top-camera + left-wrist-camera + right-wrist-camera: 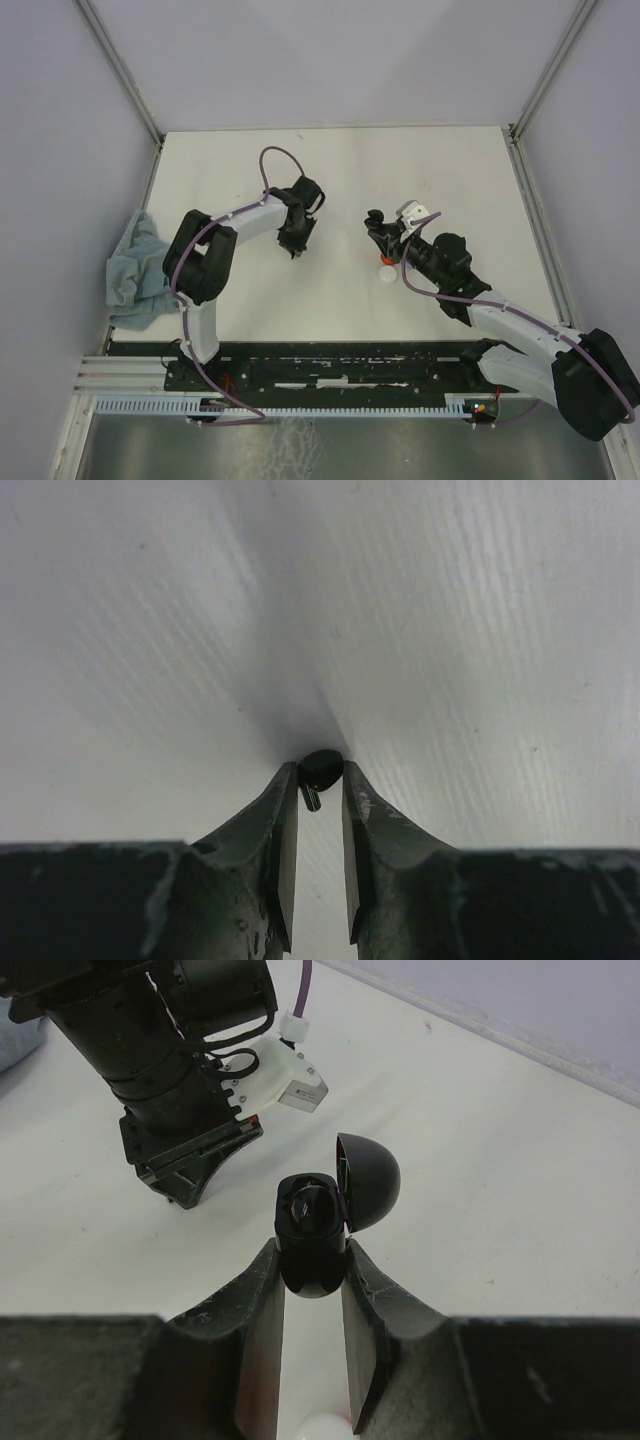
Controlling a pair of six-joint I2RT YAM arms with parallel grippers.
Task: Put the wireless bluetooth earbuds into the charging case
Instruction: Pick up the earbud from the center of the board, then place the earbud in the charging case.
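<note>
My left pincer (320,780) is clenched on a black earbud (322,766). Only the fingertips hold its rounded head, and the short stem hangs down between them. It is low over the white tabletop (480,630), and I cannot tell whether the bud touches it.

The bud looks tiny, light, hard and glossy, so I judge it could twist or shoot out under a hard squeeze. A gentle hold across the bulb, with the stem left free to lead into its socket, seems best.

My right pincer (311,1252) grasps the black charging case (310,1215) by its lower body. The domed lid (370,1180) is hinged open to the right and the dark cavity faces up. The shell is smooth and rounded, so the base is the place to hold it, not the lid, which looks the weaker part.

In the right wrist view the left arm (170,1060) stands near the case but apart from it. A white round object (325,1426) lies on the tabletop just under my right pincer, and I cannot tell what it is. A pale blue cloth (135,265) is crumpled at the far left edge.
</note>
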